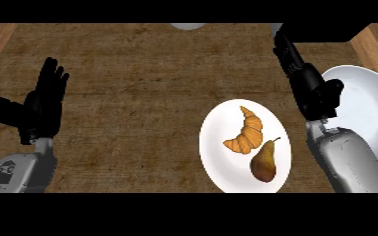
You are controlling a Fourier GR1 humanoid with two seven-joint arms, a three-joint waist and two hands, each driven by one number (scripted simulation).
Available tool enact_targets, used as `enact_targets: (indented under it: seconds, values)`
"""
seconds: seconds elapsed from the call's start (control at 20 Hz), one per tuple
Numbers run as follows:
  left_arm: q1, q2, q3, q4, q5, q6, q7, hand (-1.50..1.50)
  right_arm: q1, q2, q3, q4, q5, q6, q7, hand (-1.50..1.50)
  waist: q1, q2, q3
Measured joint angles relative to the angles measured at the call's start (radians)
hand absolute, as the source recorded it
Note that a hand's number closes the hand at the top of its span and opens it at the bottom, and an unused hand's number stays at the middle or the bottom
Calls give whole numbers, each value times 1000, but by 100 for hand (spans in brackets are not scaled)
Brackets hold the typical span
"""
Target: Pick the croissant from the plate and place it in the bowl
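Head view: right hand (314,92) extended, fingers (284,47) straight, beside plate (214,130).

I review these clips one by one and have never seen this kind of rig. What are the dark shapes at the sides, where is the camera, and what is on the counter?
The single picture comes from the robot's head, looking steeply down at a brown counter. The grey forearms ending in black hands are the robot's own. The left hand rests open near the left edge, fingers up. The right hand stretches straight up the picture between the white plate and the white bowl, open. On the plate lie a croissant and a pear. Neither hand holds anything; the croissant has not yet been picked up.
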Motion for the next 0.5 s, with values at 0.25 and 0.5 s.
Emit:
enact_targets:
  seconds: [0.25,0.5]
  values:
    - [-7,-26,-72,4,-51,-26,-22,0,86,113,84,45,128,-168,63,150,3,-34,6]
    - [10,-42,-134,-11,-76,-50,-23,0,171,114,86,110,349,-441,102,-150,-37,-51,3]
